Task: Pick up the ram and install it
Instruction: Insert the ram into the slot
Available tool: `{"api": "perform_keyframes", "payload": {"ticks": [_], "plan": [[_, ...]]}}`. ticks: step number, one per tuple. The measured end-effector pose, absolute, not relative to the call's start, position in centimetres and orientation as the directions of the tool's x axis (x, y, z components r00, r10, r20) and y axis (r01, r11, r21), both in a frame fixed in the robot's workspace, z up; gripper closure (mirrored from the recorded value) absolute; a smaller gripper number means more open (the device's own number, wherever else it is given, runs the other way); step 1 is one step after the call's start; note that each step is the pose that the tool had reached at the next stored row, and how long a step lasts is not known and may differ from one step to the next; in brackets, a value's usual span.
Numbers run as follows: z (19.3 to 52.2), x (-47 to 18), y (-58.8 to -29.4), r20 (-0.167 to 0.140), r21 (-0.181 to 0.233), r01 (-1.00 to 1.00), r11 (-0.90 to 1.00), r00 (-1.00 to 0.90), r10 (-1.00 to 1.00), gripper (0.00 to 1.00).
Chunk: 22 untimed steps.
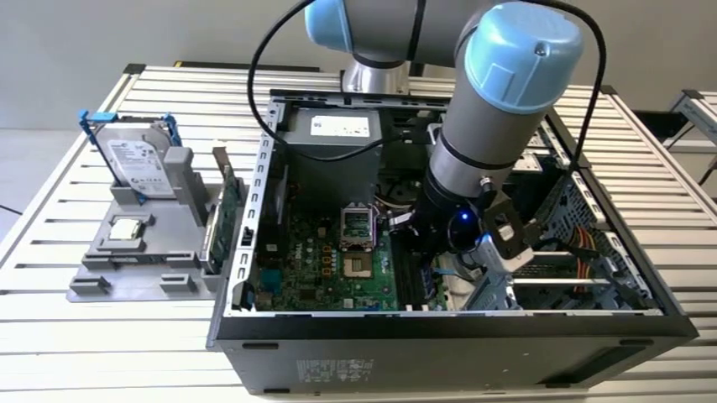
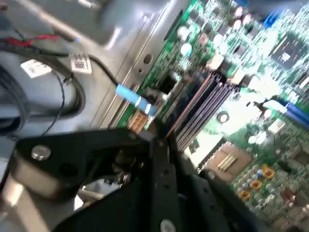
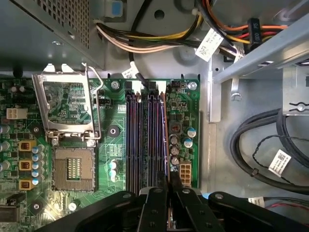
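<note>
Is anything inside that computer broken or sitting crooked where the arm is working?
Nothing looks broken. The ram stands on edge in the memory slot nearest the motherboard's edge, in line with the empty slots beside it, and the gripper is over its end. The processor socket has its cover lifted, with no chip inside.

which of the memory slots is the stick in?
The outermost slot, the one beside the row of round capacitors and farthest from the processor socket. The ram stands on edge there, with the pincer over it; the other slots look empty.
</note>
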State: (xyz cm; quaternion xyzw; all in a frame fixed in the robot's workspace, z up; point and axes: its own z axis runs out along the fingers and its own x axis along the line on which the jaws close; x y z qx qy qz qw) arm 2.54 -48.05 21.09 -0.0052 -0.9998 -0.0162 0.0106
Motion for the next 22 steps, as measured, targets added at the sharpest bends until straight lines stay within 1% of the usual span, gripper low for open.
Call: {"api": "perform_keyframes", "payload": {"ticks": [10,22], "plan": [[21.59,2.26,-48.06,0.021,0.032,0.048,0.998,-0.999,0.047,1.0],[20.88,2.23,-48.1,0.021,0.032,0.07,0.997,-0.997,0.07,1.0]]}}
